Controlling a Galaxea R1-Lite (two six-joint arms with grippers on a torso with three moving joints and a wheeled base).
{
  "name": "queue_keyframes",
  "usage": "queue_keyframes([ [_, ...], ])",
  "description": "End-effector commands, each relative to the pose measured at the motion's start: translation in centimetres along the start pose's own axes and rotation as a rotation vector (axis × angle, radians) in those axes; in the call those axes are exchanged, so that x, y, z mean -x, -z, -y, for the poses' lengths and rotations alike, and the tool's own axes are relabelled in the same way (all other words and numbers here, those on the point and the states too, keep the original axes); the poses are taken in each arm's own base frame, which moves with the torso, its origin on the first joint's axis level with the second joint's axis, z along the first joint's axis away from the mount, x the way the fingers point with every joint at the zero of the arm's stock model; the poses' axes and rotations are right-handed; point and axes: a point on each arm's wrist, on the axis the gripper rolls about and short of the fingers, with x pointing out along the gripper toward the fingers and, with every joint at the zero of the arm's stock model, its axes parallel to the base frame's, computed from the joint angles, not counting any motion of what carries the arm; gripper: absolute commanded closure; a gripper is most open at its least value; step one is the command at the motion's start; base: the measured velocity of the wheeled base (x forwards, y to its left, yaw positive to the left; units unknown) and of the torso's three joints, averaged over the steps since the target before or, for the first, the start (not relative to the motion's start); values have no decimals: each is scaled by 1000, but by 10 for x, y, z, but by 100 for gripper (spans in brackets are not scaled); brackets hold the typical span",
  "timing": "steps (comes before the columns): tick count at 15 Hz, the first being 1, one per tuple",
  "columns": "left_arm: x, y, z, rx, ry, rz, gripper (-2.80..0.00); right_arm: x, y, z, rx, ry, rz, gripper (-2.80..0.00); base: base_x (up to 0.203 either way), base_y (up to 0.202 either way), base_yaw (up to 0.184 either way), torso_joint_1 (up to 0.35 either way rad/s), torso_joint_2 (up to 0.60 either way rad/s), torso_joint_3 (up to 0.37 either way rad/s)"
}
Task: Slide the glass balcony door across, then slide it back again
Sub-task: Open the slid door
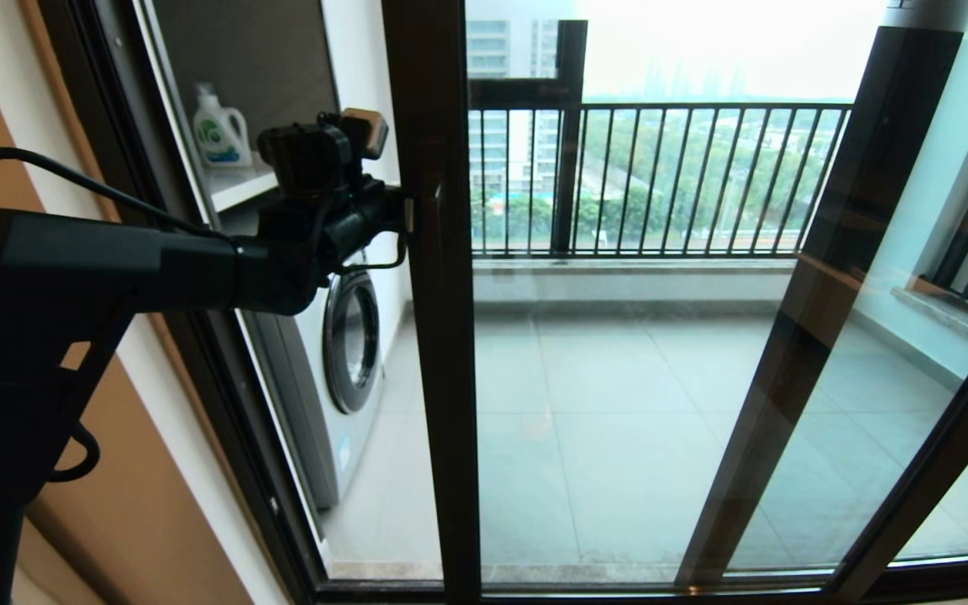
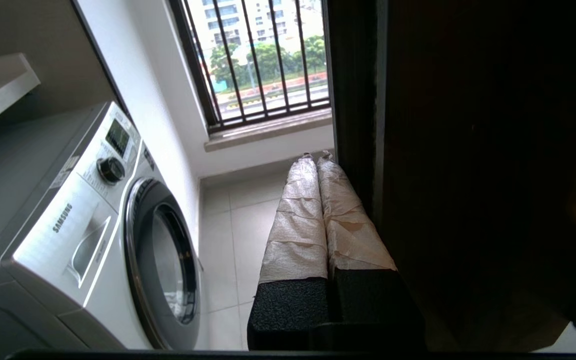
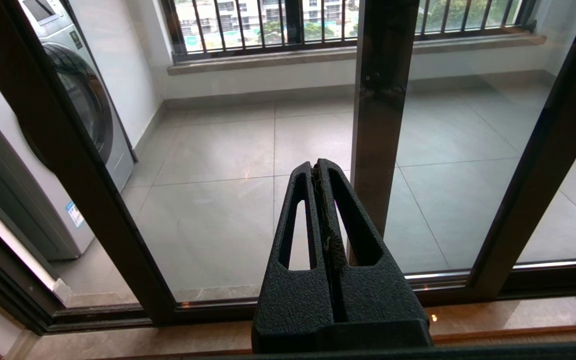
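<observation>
The glass balcony door (image 1: 618,378) is a tall clear pane in a dark frame, and its left stile (image 1: 440,353) stands in the middle of the head view. An open gap lies to the left of that stile. My left gripper (image 1: 404,214) reaches into the gap at chest height. It is shut and empty, with its tape-wrapped fingers (image 2: 298,220) lying flat along the stile's dark edge (image 2: 358,125). I cannot make out the bar handle. My right gripper (image 3: 316,164) is shut and empty, held low before the glass; it is outside the head view.
A Samsung washing machine (image 1: 341,361) stands just beyond the gap, under a shelf with a detergent bottle (image 1: 219,126). A second dark-framed panel's stile (image 1: 828,294) overlaps to the right. The black-barred railing (image 1: 660,176) closes the balcony's far side. The floor track (image 3: 318,300) runs along the bottom.
</observation>
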Motion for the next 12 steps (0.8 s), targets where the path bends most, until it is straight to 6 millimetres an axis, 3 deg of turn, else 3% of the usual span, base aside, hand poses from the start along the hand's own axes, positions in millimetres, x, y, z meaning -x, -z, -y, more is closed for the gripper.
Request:
queue_keyframes([
  [1,-6,1,20,-7,39,8,0,-1,3,0,0,0,-12,0,0,0,0,0,0,0],
  [12,-10,0,93,-16,188,27,0,-1,3,0,0,0,-12,0,0,0,0,0,0,0],
])
